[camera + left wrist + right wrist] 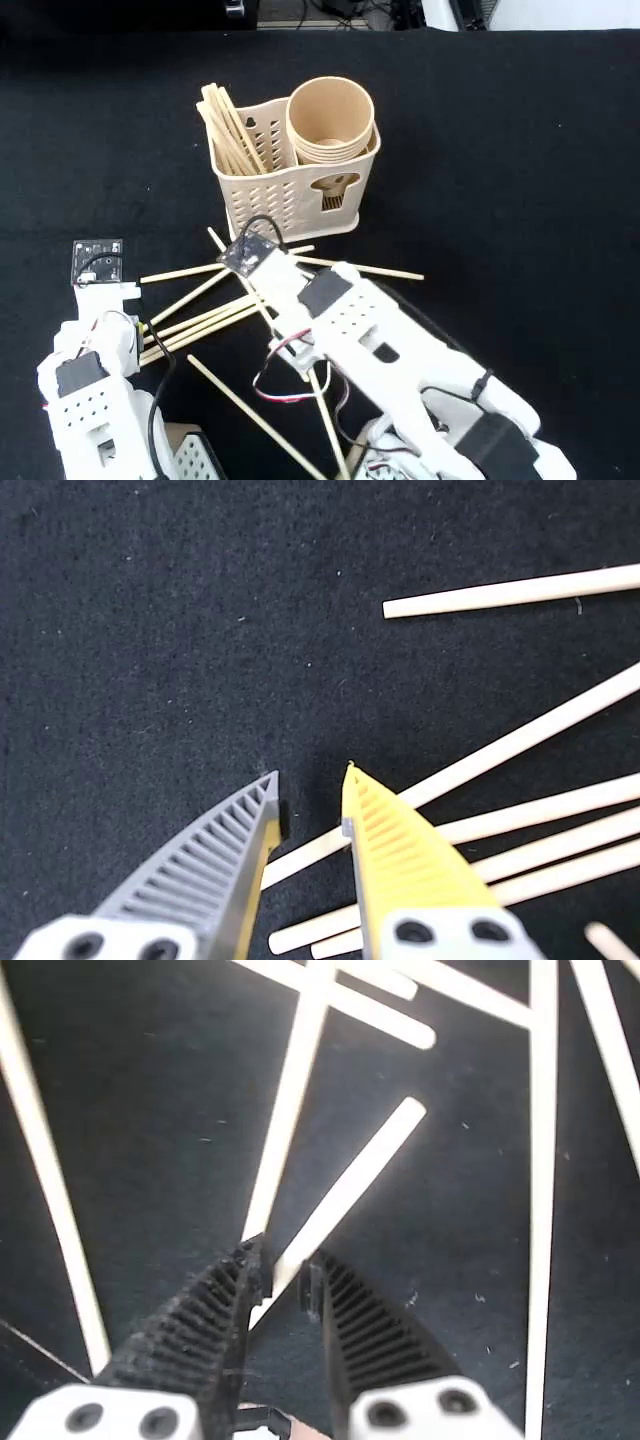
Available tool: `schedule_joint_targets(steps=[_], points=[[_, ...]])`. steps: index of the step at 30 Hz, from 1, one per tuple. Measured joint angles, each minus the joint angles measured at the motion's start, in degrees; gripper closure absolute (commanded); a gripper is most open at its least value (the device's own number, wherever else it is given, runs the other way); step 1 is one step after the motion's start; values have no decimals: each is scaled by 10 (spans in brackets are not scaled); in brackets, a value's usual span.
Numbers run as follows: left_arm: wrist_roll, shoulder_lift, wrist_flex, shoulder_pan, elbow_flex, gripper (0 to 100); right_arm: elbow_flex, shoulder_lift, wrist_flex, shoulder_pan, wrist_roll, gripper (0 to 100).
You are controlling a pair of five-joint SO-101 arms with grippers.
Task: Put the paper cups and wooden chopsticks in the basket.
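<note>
**Right gripper holds one pale wooden chopstick, drop-off close**

Jaws narrow, pinched on the stick. Its long axis runs out ahead of the tips. High view: cream slotted plastic basket sits upper centre, near and straight up-frame of this gripper, stacked tan paper cups already inside. Left gripper, lower left, part-open over loose chopsticks, farther off.

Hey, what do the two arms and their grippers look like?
Left arm and right arm are white and perforated, with thin cables. Left gripper has one grey and one yellow ribbed triangular finger; right gripper has two black ones.
</note>
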Motion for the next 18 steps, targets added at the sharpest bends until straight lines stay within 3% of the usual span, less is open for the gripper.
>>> schedule_joint_targets(steps=[6, 18], points=[[0, 0, 0, 0, 0, 884, -1, -40, 4, -8, 0, 985], [0, 0, 0, 0, 0, 884, -105, -142, 63, -41, 103, 985]])
